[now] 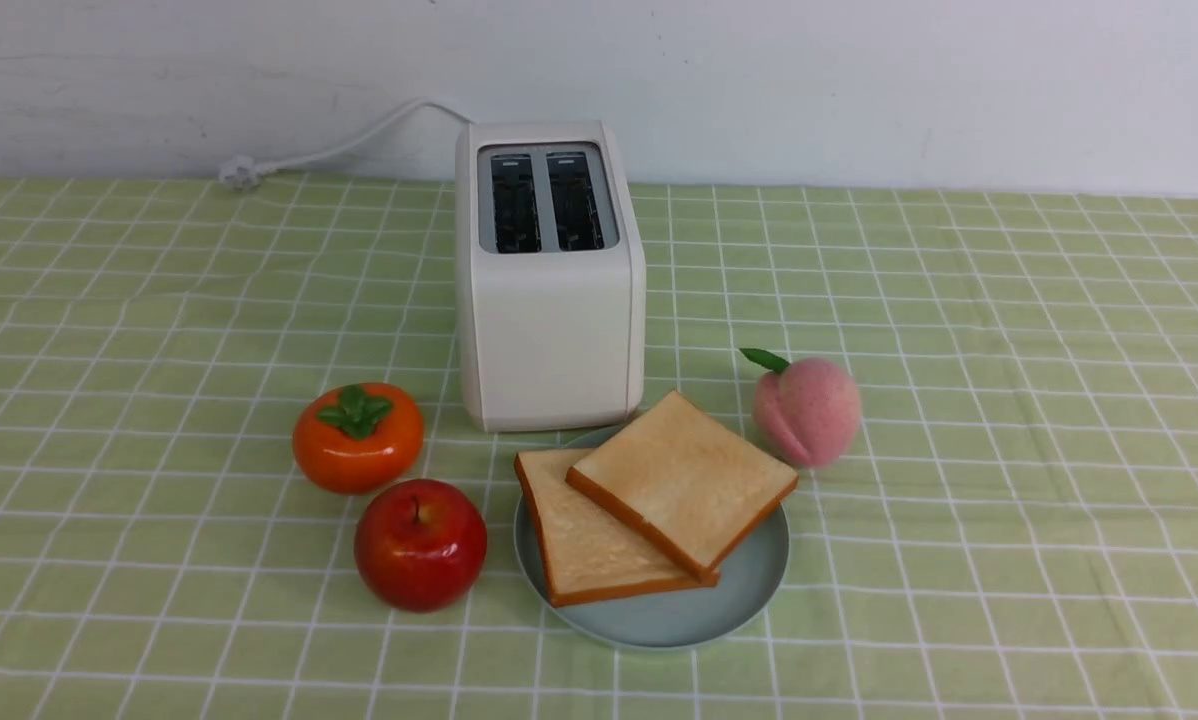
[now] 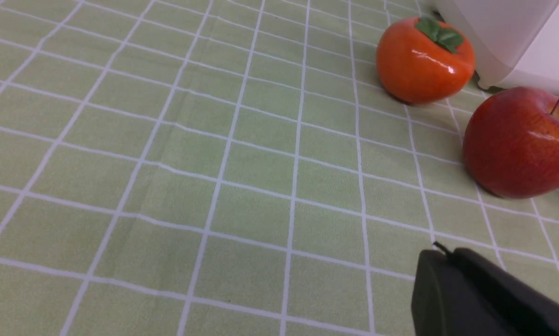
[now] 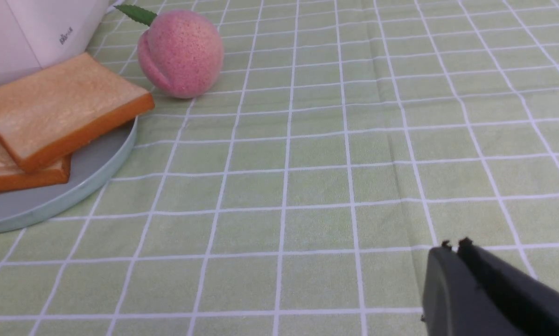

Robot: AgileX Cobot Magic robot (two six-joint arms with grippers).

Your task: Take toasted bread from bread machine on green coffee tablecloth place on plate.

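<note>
Two slices of toasted bread lie overlapped on the light-blue plate (image 1: pixel 749 590), the upper slice (image 1: pixel 681 478) resting partly on the lower one (image 1: pixel 584 545). Just behind the plate stands the cream-white bread machine (image 1: pixel 549 330), both dark slots empty, on the green coffee tablecloth (image 1: pixel 1009 400). Neither arm shows in the front view. In the left wrist view my left gripper (image 2: pixel 443 254) is shut and empty above bare cloth. In the right wrist view my right gripper (image 3: pixel 453 247) is shut with nothing in it, well away from the plate (image 3: pixel 97 172) and the upper slice (image 3: pixel 55 107).
An orange persimmon (image 1: pixel 357 437) and a red apple (image 1: pixel 420 544) sit left of the plate. A pink peach (image 1: pixel 807 408) sits to its right. The toaster's white cord (image 1: pixel 339 148) runs back-left to the wall.
</note>
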